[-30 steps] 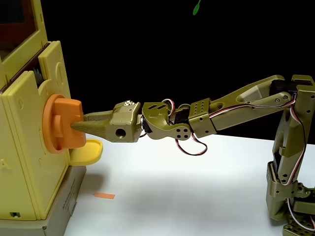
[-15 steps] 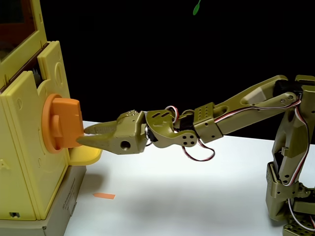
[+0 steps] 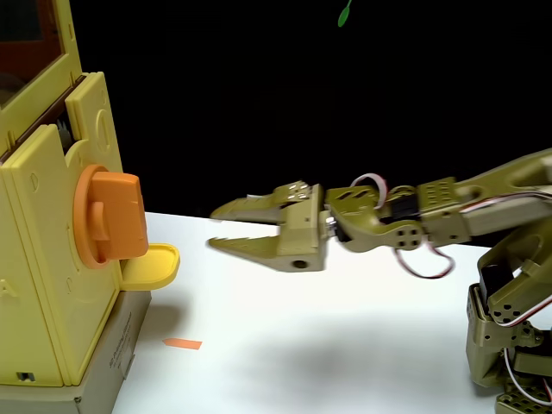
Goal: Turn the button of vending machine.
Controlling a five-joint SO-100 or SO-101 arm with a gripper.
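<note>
Sideways on, the button (image 3: 110, 217) juts from the front of the vending machine (image 3: 47, 259), its bar upright. Just below, a small yellow tray (image 3: 151, 266) seems empty. No writing is legible. Well to the right, the gripper (image 3: 212, 228) hangs above the white table (image 3: 302, 345), jaws parted, holding nothing.

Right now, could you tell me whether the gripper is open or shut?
Open. The gripper has its two fingers spread with a gap between them, holding nothing, and it sits clear of the orange button.
</note>
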